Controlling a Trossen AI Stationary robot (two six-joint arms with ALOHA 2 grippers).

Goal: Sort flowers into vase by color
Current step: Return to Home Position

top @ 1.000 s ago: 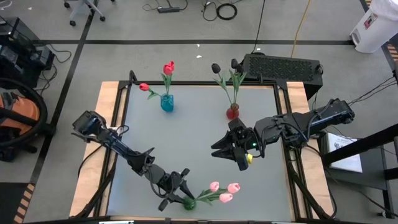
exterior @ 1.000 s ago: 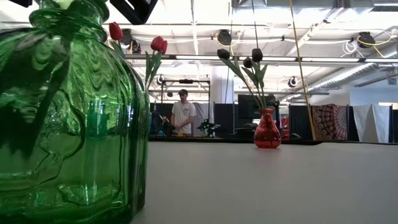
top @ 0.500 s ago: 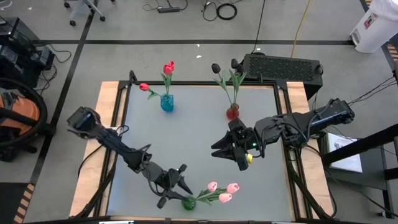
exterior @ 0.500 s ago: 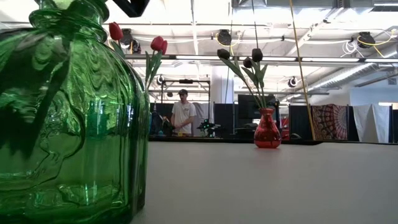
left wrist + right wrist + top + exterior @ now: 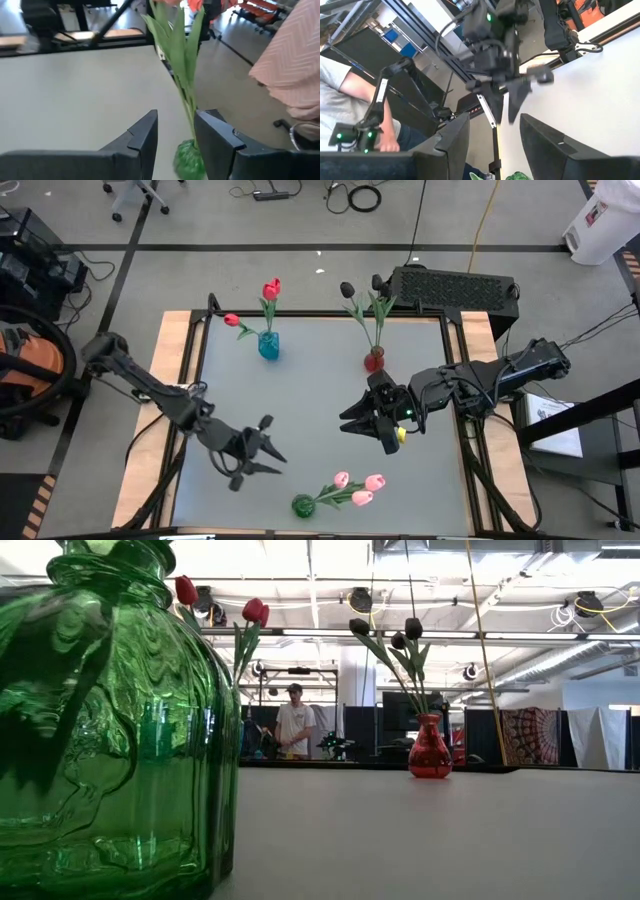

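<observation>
Three pink flowers [image 5: 360, 485] stand in a green vase [image 5: 303, 505] at the table's near edge, leaning right; the vase fills the left of the low view [image 5: 110, 730]. Red flowers [image 5: 271, 288] stand in a blue vase [image 5: 268, 346] at the far left. Black flowers [image 5: 347, 289] stand in a red vase [image 5: 374, 360]. My left gripper [image 5: 272, 448] hangs open and empty, up and to the left of the green vase, which its wrist view shows beyond the fingers [image 5: 187, 160]. My right gripper [image 5: 365, 425] waits open above the table's right half.
A black box [image 5: 455, 288] lies beyond the table's far right corner. Wooden rails [image 5: 180, 380] edge the grey tabletop. A person [image 5: 293, 725] stands far behind the table, and another sits beside it [image 5: 350, 100]. Bare tabletop lies between the vases.
My left gripper has drawn back from the green vase, rising and going toward the table's left and far edges, its fingers still apart. The pink flowers and their vase have stayed in place.
</observation>
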